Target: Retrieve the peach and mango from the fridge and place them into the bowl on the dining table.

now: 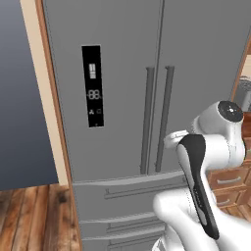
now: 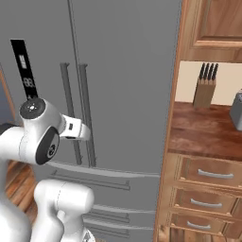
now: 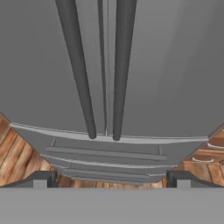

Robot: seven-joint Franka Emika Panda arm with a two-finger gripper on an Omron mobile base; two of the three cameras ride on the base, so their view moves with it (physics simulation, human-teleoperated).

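The fridge point(image 1: 122, 98) stands shut, both of its grey doors closed and meeting at a seam down the middle, with the two long bar handles point(image 3: 98, 65) hanging side by side on either side of that seam. A black display panel point(image 1: 92, 86) sits on the left door, and pull-out drawers point(image 3: 103, 159) run across below the doors.

The gripper point(image 3: 109, 179) faces the fridge front squarely — in the hand view its two dark fingertips point(image 3: 41, 178) rise far apart at the bottom, spread wide with nothing between them. The pair of handles stands straight ahead of the gap between the tips, their lower ends just above the top drawer line; the claw is apart from them, not touching either bar.

In the left base view the white arm point(image 1: 206, 162) reaches toward the right door, level with the lower part of the handles.

To the right of the fridge runs a wooden counter point(image 2: 208, 132) with drawers point(image 2: 212, 175) under it — a knife block point(image 2: 205, 85) stands on it against the wall. Wooden floor point(image 1: 34, 215) shows at the lower left.
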